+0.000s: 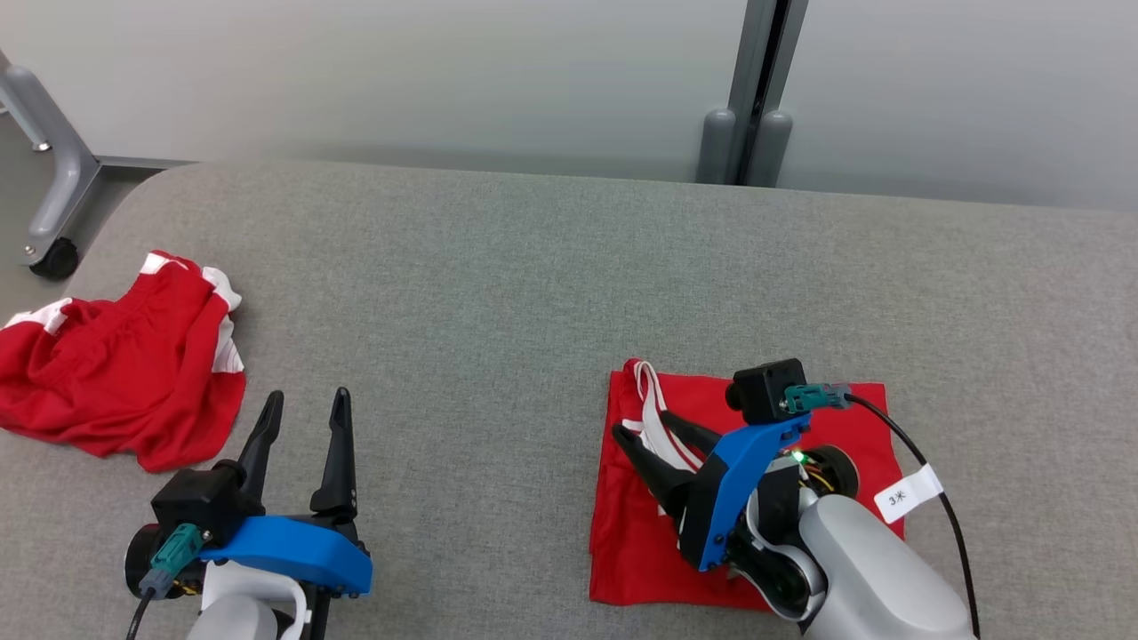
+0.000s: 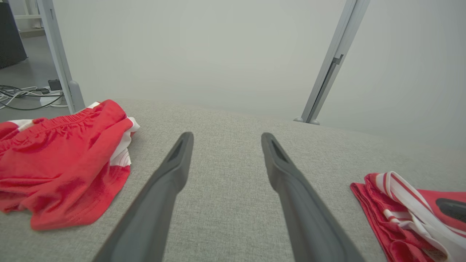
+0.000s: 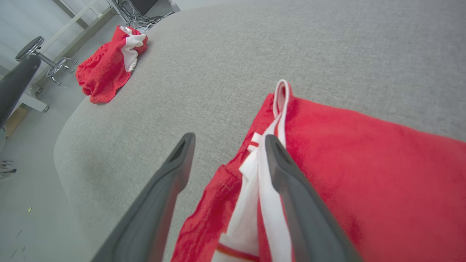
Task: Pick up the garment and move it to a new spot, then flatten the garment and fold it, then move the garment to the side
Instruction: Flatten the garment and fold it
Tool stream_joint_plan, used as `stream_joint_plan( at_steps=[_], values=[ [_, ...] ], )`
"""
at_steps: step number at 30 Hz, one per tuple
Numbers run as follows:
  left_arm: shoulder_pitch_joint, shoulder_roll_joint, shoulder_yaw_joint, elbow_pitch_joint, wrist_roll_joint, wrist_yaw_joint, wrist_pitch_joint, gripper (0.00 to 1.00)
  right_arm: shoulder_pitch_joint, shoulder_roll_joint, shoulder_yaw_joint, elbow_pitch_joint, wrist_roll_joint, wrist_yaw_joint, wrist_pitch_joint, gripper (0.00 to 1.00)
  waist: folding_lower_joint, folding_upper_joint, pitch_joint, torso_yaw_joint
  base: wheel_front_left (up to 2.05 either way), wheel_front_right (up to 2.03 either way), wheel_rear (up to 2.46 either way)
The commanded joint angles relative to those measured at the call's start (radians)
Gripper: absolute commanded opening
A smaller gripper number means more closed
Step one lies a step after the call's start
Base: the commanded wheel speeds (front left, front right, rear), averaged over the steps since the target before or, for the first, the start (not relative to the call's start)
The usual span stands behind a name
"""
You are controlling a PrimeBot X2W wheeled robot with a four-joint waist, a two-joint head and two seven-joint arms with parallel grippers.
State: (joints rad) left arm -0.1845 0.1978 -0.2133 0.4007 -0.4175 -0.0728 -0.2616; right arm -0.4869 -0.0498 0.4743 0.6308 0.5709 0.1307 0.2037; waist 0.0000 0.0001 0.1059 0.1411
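Head view puts the folded garment (image 1: 640,533) at five o'clock on the counter (image 1: 498,293), right claw (image 1: 642,425) released above its nine-o'clock edge, left claw (image 1: 308,394) likewise released. Light, limp cloth, probably several layers though the claw hides them: pinch the whole edge.

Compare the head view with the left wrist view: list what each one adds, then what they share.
Head view: the right arm's blue bracket, a white cable tag, and a caster wheel.
Left wrist view: loose cables on the floor.
Shared: the crumpled red shorts, the folded red garment, the grey cushion they lie on, and the open left end effector.
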Motion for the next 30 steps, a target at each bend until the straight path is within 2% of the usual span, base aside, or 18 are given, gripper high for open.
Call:
stream_joint_plan(
  at_steps=[1,4,8,10,17,21,22,23,24,30],
  values=[
    [0.005,0.005,-0.003,0.002,-0.002,-0.005,-0.004,1.0,-0.024,-0.002,0.018,-0.013,0.035,0.0,-0.026,1.0,0.0,-0.0001,-0.007,-0.004,0.0,0.0,0.0],
    [0.012,0.009,-0.001,0.001,-0.004,-0.001,-0.004,1.0,-0.037,-0.002,0.026,-0.025,0.066,0.0,-0.089,1.0,0.0,-0.0001,-0.019,-0.009,0.0,0.0,0.0],
    [0.024,0.016,0.006,-0.009,-0.006,0.007,-0.004,1.0,-0.035,-0.002,-0.026,-0.048,0.069,0.0,-0.169,1.0,0.0,-0.0001,-0.035,-0.017,0.0,0.0,0.0],
    [0.034,0.02,0.011,-0.015,-0.009,0.011,-0.004,1.0,-0.024,-0.01,-0.07,-0.047,0.016,0.0,-0.187,1.0,0.0,-0.0001,-0.04,-0.022,0.0,0.0,0.0],
    [0.058,0.026,0.021,-0.036,-0.017,0.022,-0.004,1.0,0.073,-0.102,-0.264,-0.091,-0.255,0.0,-0.244,1.0,0.0,-0.0001,-0.044,-0.045,0.0,0.0,0.0],
    [0.053,0.023,0.021,-0.046,-0.021,0.026,-0.004,1.0,0.144,-0.079,-0.353,-0.109,-0.39,0.0,-0.263,1.0,0.0,-0.0001,-0.034,-0.052,0.0,0.0,0.0],
    [0.051,0.023,0.021,-0.048,-0.02,0.026,-0.004,1.0,0.156,-0.064,-0.364,-0.11,-0.408,0.0,-0.263,0.83,0.0,-0.0001,-0.03,-0.054,0.0,0.0,0.0],
    [0.047,0.023,0.021,-0.05,-0.019,0.025,-0.004,1.0,0.164,-0.052,-0.366,-0.11,-0.427,0.0,-0.262,0.5,0.0,-0.0001,-0.026,-0.054,0.0,0.0,0.0],
    [0.043,0.024,0.02,-0.052,-0.019,0.025,-0.004,1.0,0.17,-0.041,-0.362,-0.106,-0.444,0.0,-0.258,0.0,0.0,-0.0001,-0.022,-0.055,0.0,0.0,0.0],
    [0.017,0.023,0.004,-0.051,-0.011,0.016,-0.003,1.0,0.13,-0.002,-0.254,-0.036,-0.453,0.0,-0.222,0.0,0.0,-0.0001,0.003,-0.041,0.0,0.0,0.0]
  ],
)
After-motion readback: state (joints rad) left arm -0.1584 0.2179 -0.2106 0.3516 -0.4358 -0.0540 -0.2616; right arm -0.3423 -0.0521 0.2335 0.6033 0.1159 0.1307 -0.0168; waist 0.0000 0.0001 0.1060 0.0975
